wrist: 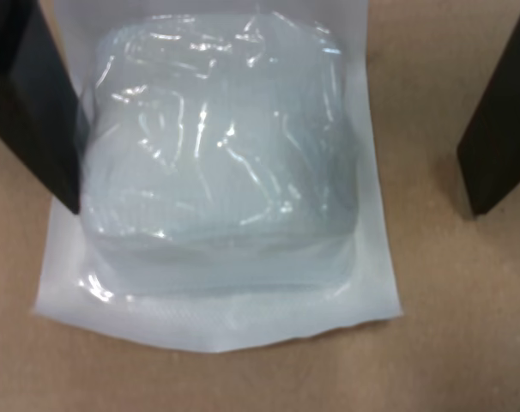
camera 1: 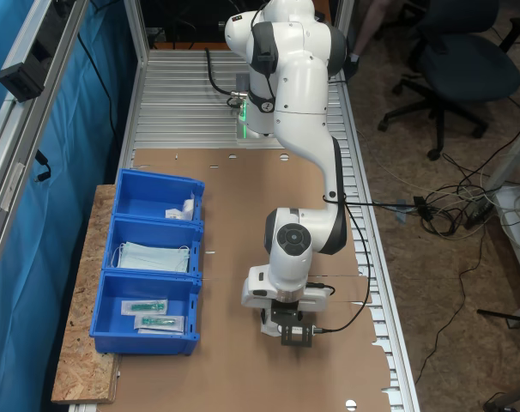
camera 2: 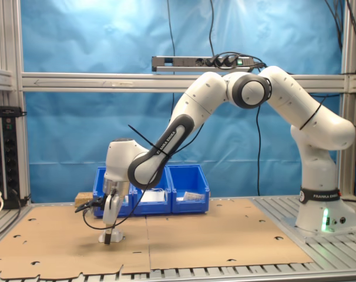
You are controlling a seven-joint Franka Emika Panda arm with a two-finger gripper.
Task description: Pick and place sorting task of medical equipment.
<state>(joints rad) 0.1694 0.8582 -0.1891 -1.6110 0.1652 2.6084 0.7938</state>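
Here the arm [camera 2: 184,126] is bent low over the cardboard; the gripper [wrist: 269,172] is spread, fingers [wrist: 37,112] straddling the white packet [wrist: 221,172].

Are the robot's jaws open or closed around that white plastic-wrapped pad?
Open: black fingers stand either side of the wrapped gauze pad, which lies flat.

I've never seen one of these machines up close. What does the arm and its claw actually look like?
The arm is glossy white, built of rounded segments joined by dark grey rings, with black cables strapped along it and a green light on its base. Black lettering runs along one link. The gripper ends in two flat black fingers.
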